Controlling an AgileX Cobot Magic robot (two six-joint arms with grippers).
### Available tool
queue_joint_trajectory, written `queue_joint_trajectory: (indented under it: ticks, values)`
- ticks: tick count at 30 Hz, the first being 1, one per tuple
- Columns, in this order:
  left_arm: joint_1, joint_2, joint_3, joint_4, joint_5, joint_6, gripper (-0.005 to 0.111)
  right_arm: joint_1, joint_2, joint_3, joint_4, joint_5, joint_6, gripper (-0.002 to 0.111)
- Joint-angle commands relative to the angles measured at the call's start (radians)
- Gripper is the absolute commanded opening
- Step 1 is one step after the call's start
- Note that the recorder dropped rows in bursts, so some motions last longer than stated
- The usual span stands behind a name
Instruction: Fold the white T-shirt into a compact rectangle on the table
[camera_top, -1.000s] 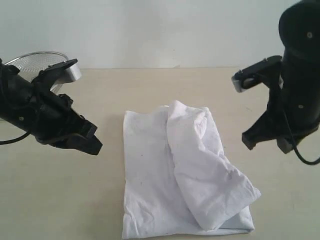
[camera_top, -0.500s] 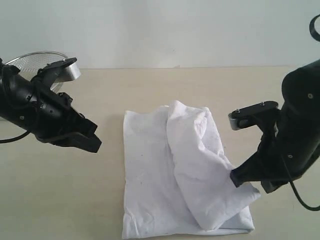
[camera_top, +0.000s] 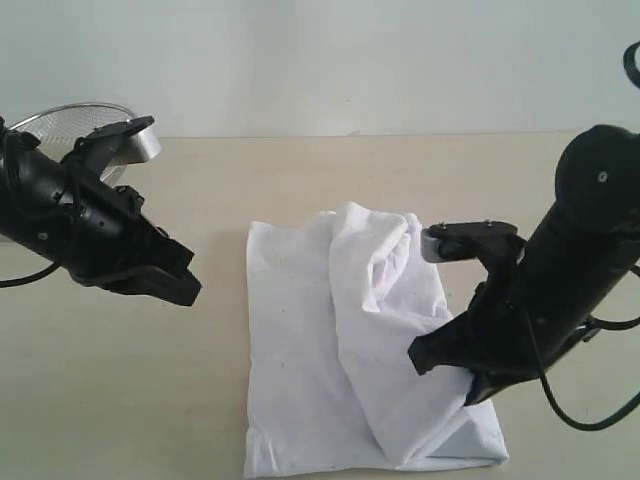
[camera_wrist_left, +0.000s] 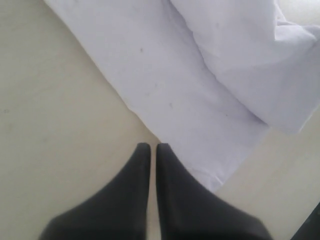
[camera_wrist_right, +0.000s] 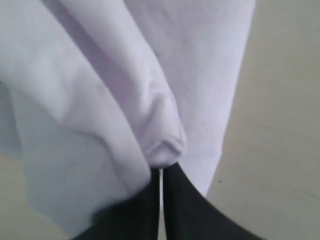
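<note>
White T-shirt (camera_top: 320, 340), basket (camera_top: 50, 128) — exterior view only

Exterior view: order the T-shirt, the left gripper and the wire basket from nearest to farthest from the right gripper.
From the right gripper:
1. T-shirt: touching it, in the middle.
2. left gripper: across the shirt, on the left.
3. wire basket: far back-left corner.
</note>
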Motion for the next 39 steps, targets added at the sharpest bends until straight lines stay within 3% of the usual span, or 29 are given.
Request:
queue_joint_trajectory:
  ticks: [1, 6, 10, 14, 18, 22, 26, 30, 35, 39]
  values:
    - [0.004, -0.015, 0.006, 0.025, -0.003, -0.026, 0.005, 0.003, -0.065, 0.0, 0.116, 0.009, -0.084, 0.0]
    - [0.004, -0.024, 0.006, 0.047, 0.018, -0.045, 0.005, 0.038, -0.032, 0.0, 0.252, -0.021, -0.204, 0.0]
    - [0.004, -0.081, 0.006, 0.072, 0.02, -0.067, 0.005, 0.167, 0.038, -0.024, 0.257, -0.132, -0.204, 0.0]
    - [0.004, -0.174, 0.009, 0.17, 0.025, -0.176, 0.005, 0.301, 0.127, -0.142, 0.28, -0.162, -0.204, 0.0]
    - [0.004, -0.249, 0.043, 0.22, 0.014, -0.251, 0.005, 0.359, 0.184, -0.296, 0.271, -0.092, -0.237, 0.0]
    - [0.002, -0.274, 0.063, 0.214, 0.004, -0.251, 0.005, 0.338, 0.132, -0.339, 0.16, -0.031, -0.173, 0.0]
    - [-0.001, -0.253, 0.064, 0.175, -0.015, -0.244, 0.005, 0.282, 0.03, -0.339, -0.157, 0.059, 0.075, 0.0]
    - [-0.001, -0.186, 0.064, 0.001, -0.025, -0.072, 0.005, 0.203, -0.042, -0.339, -0.484, 0.136, 0.296, 0.0]
    - [-0.062, -0.039, 0.062, -0.347, -0.048, 0.239, 0.005, 0.091, -0.017, -0.335, -0.517, 0.169, 0.261, 0.0]
    - [-0.131, 0.104, 0.015, -0.404, -0.085, 0.292, 0.005, 0.055, 0.028, -0.329, -0.472, 0.093, 0.204, 0.0]
